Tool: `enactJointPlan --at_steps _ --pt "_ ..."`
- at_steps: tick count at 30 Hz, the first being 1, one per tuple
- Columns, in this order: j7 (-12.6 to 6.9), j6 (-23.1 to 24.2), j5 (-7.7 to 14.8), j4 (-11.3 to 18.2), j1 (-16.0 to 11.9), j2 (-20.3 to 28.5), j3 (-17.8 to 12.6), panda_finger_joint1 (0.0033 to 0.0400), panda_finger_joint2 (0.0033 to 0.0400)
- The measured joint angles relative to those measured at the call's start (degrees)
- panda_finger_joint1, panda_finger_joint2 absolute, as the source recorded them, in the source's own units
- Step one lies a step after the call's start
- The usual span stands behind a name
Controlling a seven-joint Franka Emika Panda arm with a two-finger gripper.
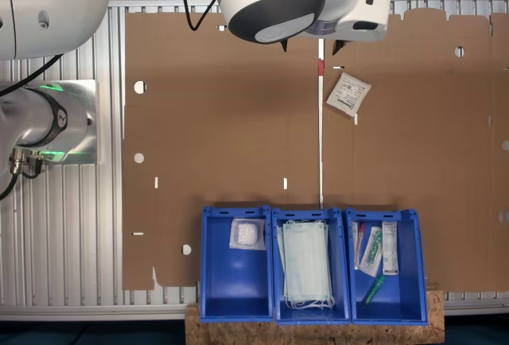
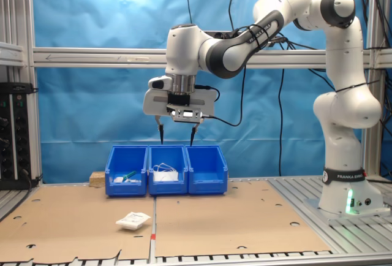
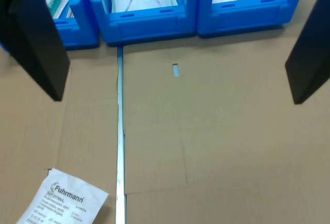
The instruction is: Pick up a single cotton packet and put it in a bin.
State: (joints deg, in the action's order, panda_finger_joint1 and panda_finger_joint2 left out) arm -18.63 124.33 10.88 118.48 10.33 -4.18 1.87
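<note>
White cotton packet point(image 1: 348, 93) lies flat on the cardboard sheet point(image 1: 223, 122) — gripper point(image 2: 177, 137) hangs above, jaws wide, empty.

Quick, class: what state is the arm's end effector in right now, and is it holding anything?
End effector: open, fingers spread wide, holding nothing, raised above the cardboard; the packet lies on the cardboard.

Bare cardboard point(image 1: 231, 122) rings the packet point(image 1: 348, 93); the three bins point(image 1: 310, 265) stand side by side at its six o'clock in the first exterior view.
</note>
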Motion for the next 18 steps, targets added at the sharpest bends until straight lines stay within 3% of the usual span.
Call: enactJointPlan --at_steps 3,12,18 --pt "0.05 -0.8 0.0 -0.6 -0.7 -0.3 0.8 0.04 0.04" --pt "0.83 -4.3 0.0 -7.4 -4.5 -4.5 6.0 0.04 0.04" --pt "1.09 -5.6 0.0 -8.7 -5.2 -5.3 7.2 0.04 0.04"
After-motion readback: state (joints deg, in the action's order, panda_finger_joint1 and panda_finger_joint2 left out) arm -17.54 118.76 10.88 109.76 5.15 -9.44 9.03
